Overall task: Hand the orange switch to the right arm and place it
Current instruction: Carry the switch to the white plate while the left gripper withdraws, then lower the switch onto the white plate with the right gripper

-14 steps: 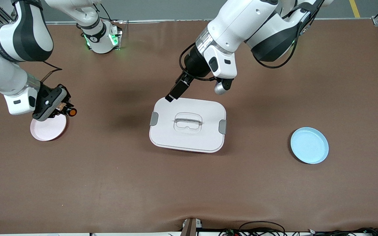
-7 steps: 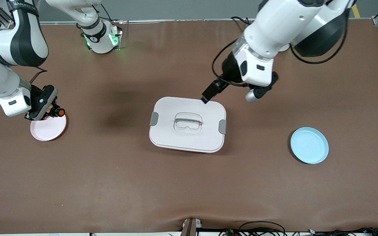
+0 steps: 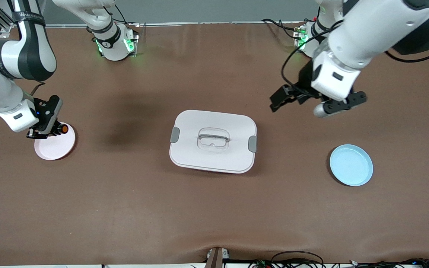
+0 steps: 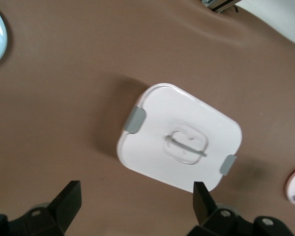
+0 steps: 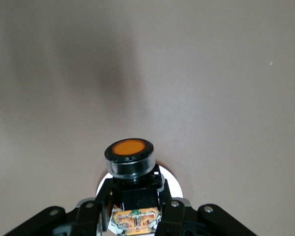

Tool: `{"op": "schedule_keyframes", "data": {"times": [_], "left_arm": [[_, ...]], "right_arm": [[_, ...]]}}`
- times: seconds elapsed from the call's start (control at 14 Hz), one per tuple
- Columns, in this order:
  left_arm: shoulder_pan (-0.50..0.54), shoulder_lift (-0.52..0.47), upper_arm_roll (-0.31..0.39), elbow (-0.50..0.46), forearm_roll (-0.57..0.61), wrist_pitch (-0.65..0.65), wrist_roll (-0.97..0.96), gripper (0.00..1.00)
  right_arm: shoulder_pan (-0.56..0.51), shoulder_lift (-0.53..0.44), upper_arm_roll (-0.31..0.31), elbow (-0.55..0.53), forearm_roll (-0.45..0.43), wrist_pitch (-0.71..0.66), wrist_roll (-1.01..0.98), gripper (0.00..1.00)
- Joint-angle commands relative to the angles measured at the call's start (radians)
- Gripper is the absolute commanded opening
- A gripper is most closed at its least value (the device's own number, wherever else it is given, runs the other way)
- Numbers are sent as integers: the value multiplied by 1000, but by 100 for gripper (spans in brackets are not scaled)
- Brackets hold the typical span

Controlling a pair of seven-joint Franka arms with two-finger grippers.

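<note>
Holding orange switch (image 5: pixel 129 162) by tan rear block, right gripper (image 3: pixel 52 128) clamped over pink plate (image 3: pixel 55 148); orange face protruding past fingertips. Judged light, rigid, slick. Left gripper (image 4: pixel 135 206) spread wide, empty, over bare table.

Brown table (image 3: pixel 132 208). White box lid (image 3: pixel 214 158) with grey clips. Pale pink plate (image 3: pixel 56 149); light blue plate (image 3: pixel 351 165). Orange switch (image 5: pixel 128 156): orange face, black rim, perhaps tan-orange rear. Black left gripper (image 4: pixel 137 206) fingers; black right gripper (image 3: pixel 52 128).

White arms (image 3: pixel 367 26), black joints, green-lit bases (image 3: pixel 116 44).
</note>
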Motion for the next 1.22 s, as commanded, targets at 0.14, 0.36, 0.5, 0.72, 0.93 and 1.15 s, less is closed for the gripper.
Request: {"op": "schedule_keyframes", "data": {"times": [0.14, 0.36, 0.5, 0.72, 0.93, 1.15], "left_arm": [[107, -41, -2, -12, 70, -87, 336, 100], [156, -43, -1, -12, 121, -116, 536, 100], [189, -43, -1, -12, 150, -121, 668, 100], [224, -64, 2, -18, 184, -121, 768, 100], [236, -66, 4, -23, 207, -121, 777, 100], [279, -67, 2, -43, 206, -127, 788, 100]], "right_arm": [[-91, -14, 13, -109, -57, 123, -96, 0], [-132, -11, 13, -152, -113, 212, -96, 0], [-159, 1, 13, -173, -133, 262, -96, 0], [-200, 45, 13, -189, -183, 347, -96, 0], [-232, 133, 13, -189, -216, 451, -94, 0], [-249, 205, 12, -189, -228, 532, -96, 0]]}}
